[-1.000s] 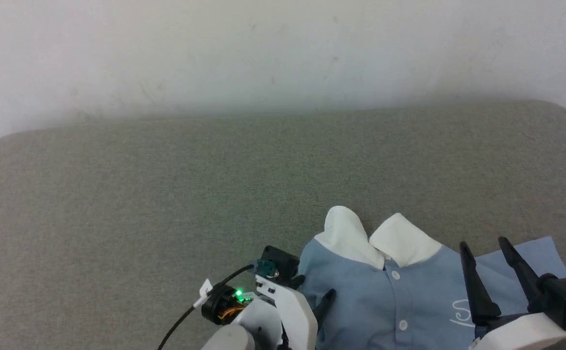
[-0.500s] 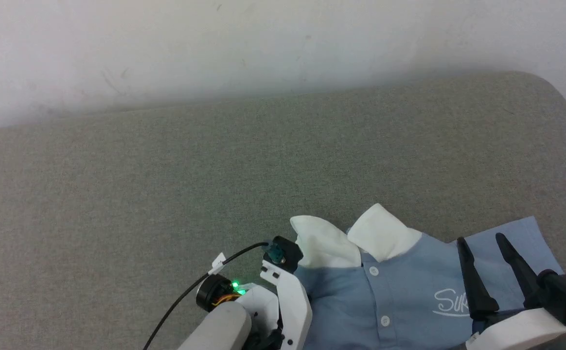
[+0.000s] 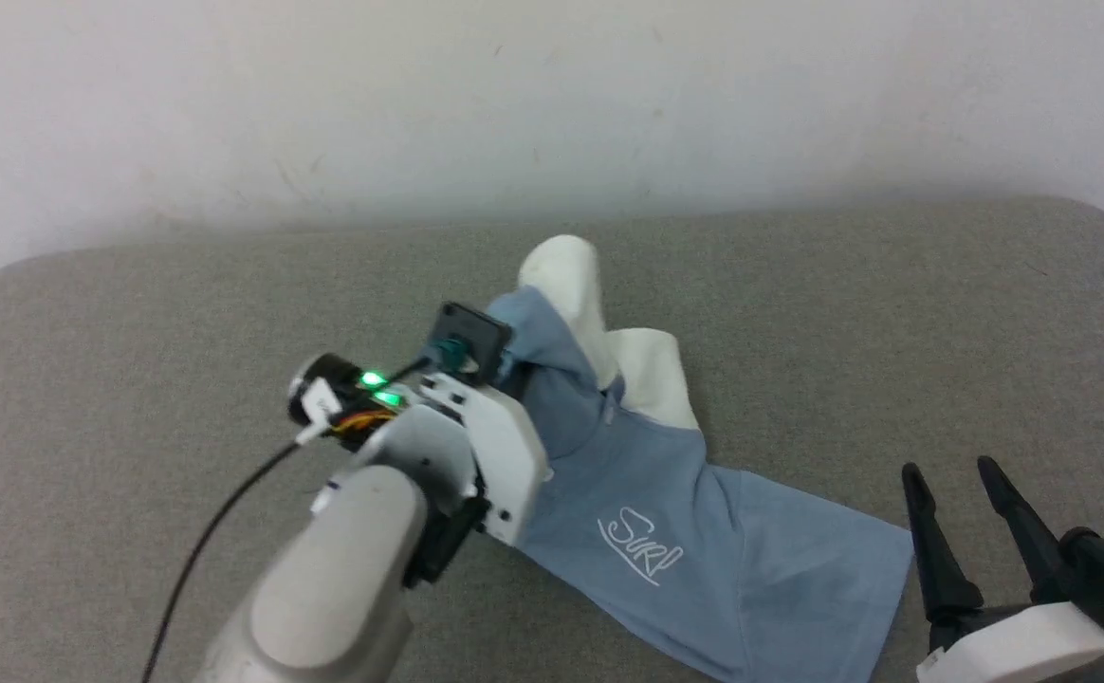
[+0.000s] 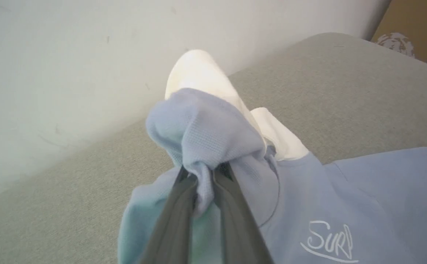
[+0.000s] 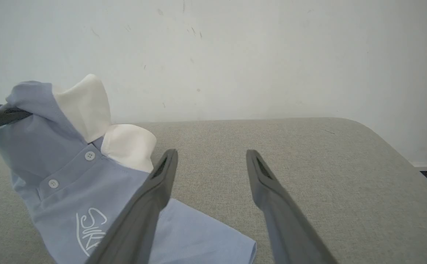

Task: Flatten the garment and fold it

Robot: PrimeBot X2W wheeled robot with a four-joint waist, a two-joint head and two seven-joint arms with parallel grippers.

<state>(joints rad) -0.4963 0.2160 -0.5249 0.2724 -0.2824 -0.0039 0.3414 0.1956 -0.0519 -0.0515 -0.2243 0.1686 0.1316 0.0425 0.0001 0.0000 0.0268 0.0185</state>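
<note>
Grey table (image 3: 135,313) bears the garment (image 3: 628,493), one fold pinched between left fingers (image 4: 176,209).

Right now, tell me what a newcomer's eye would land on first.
The light blue polo shirt, mid-table: its white collar is held up off the grey table by the left end effector, shut on a bunch of its fabric. At lower right the right end effector stands open, holding nothing.

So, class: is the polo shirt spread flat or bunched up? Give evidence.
Bunched. The left gripper pinches the polo shirt beside its white collar, that end raised; the logo end lies on the table.
</note>
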